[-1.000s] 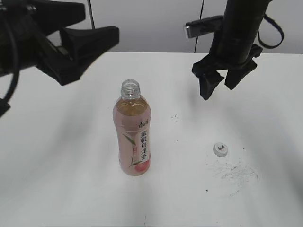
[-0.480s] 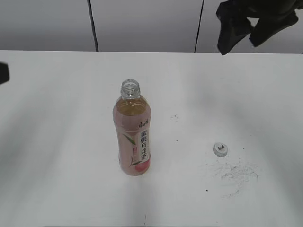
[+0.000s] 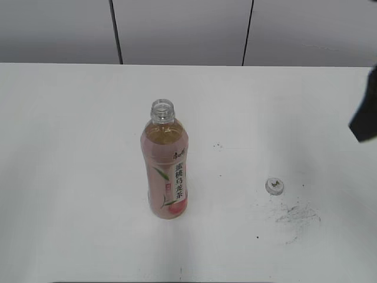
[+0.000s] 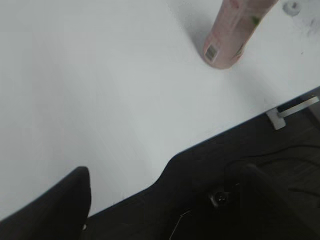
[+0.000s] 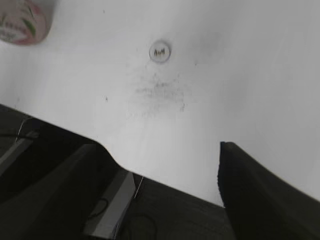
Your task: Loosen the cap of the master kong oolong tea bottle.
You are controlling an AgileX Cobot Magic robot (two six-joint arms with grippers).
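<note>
Both grippers are held spread and empty, clear of the table [image 3: 70, 177]; the master kong oolong tea bottle [image 3: 165, 171] stands upright, neck bare, since the cap [image 3: 274, 186] lies well apart, suggesting loosening is done.

One camera looks down at a slant from in front of the white table [image 3: 70, 177], seeing the whole bottle [image 3: 165, 168] and the cap [image 3: 274, 186]. The left wrist camera hangs over the near table edge and catches only the bottle's bottom part [image 4: 231, 35]. The right wrist camera looks down there too, with the cap [image 5: 160, 51] in view.
</note>
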